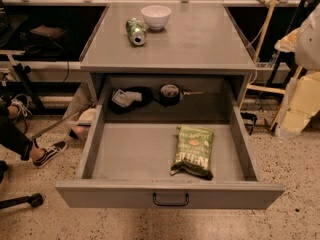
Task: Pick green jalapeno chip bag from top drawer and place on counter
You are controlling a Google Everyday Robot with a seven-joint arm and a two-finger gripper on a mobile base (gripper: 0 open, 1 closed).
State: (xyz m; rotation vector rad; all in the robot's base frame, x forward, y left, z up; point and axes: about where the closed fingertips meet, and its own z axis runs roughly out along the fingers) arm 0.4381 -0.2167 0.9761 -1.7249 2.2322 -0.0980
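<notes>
The top drawer [125,156] is pulled fully open, its dark pull handle [171,200] centred on the front panel. The green jalapeno chip bag [193,150] lies flat on the drawer floor at the right, close to the front panel, with its lettering facing up. The counter [200,41] is the grey cabinet top above and behind the drawer. My gripper is in view. It is the pale blurred shape [308,34] at the right edge of the frame.
A green drink can [135,31] lies on its side on the counter's back left, next to a white bowl [156,16]. Dark objects [131,99] sit in the cabinet opening behind the drawer. A person's shoes [47,154] are on the floor at left.
</notes>
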